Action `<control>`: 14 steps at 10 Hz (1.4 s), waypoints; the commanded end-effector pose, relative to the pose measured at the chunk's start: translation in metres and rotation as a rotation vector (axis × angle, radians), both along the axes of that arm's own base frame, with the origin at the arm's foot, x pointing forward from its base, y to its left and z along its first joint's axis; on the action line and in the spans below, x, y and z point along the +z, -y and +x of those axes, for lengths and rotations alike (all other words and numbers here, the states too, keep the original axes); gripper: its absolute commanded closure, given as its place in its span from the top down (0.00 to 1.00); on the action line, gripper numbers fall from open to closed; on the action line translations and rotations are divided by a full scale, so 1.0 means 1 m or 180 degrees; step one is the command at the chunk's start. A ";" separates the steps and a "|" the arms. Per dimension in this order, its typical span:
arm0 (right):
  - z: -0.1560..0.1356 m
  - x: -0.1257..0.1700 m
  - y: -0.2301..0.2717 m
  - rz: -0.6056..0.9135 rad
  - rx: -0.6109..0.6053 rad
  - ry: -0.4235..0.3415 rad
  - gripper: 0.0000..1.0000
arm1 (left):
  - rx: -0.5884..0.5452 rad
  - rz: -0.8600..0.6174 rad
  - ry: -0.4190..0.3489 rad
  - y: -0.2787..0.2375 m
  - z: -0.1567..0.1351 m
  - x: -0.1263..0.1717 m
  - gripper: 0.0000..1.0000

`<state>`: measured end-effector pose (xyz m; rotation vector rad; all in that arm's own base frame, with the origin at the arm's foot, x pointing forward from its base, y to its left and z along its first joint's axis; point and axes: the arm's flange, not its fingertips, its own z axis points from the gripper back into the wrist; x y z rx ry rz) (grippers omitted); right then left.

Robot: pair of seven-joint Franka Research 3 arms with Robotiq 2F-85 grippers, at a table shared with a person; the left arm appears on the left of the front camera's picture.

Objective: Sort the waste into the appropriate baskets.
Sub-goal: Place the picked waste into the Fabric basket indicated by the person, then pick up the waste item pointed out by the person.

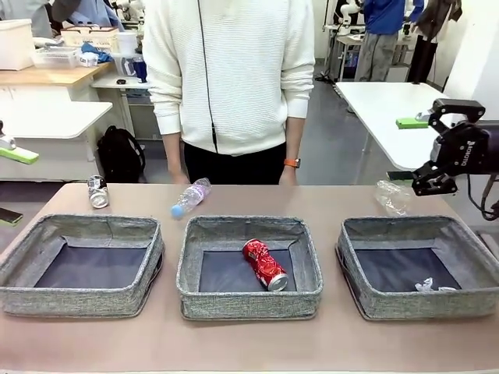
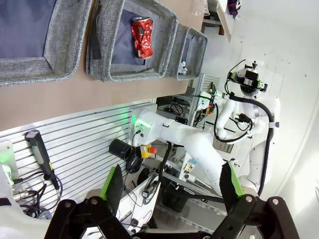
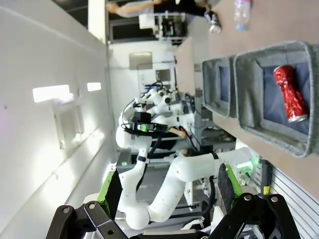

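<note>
Red drink can [image 1: 265,265] lies on its side inside the middle basket [image 1: 249,302] while both robot arms hang raised clear of the bench [image 1: 234,343]. Right end effector [image 3: 168,181] is spread wide and empty, touching nothing, held high and far right of the middle basket with its fingers turned sideways toward it. Left end effector [image 2: 171,178] is likewise wide apart with nothing between its pads, raised far to that basket's left. Behind the middle basket lies a pink-label bottle [image 1: 191,196]; a dark drink can [image 1: 97,192] sits farther left and a clear label-less bottle [image 1: 392,196] farther right.
</note>
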<state>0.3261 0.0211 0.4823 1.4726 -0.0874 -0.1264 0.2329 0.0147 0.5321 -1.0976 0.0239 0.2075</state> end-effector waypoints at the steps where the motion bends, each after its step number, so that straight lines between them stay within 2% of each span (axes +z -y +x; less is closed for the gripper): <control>1: 0.000 0.004 0.000 0.0067 -0.0011 0.0005 1.00 | -0.0022 -0.0040 0.0060 -0.001 0.001 0.001 1.00; 14: 0.000 0.004 0.000 0.0067 -0.0011 0.0005 1.00 | -0.0022 -0.0040 0.0060 -0.001 0.001 0.001 1.00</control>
